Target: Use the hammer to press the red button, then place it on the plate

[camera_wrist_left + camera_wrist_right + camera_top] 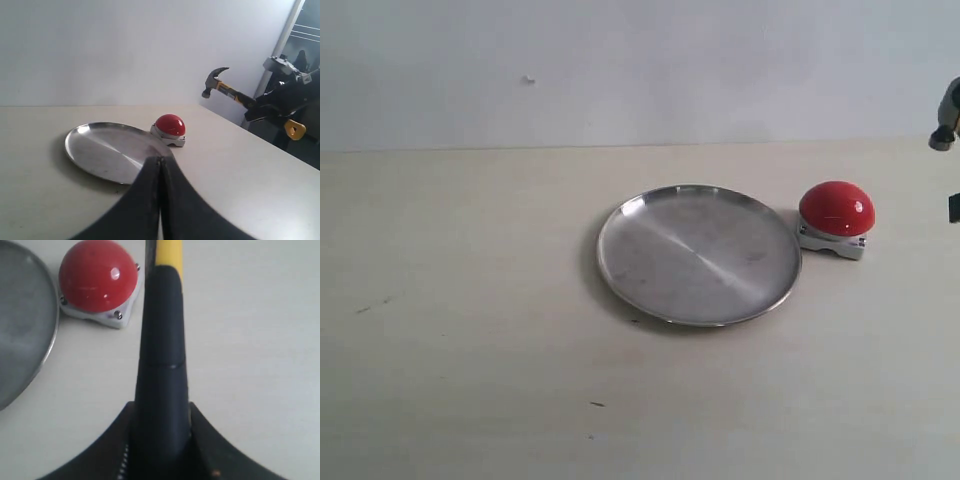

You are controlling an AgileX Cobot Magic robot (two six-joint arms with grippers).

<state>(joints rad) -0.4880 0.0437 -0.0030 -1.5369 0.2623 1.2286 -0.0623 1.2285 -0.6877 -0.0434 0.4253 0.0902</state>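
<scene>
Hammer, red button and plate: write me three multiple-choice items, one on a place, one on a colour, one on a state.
1. The red button stands: A on the plate; B on the table beside the plate's rim; C under the plate.
2. The button's base is: A grey-white; B black; C yellow.
3. The hammer is: A lying on the plate; B lying on the table; C held off the table in the right hand.

1 B: the exterior view shows it just off the rim.
2 A: the right wrist view shows a pale base under the dome.
3 C: the left wrist view shows it raised, with its handle gripped.
</scene>
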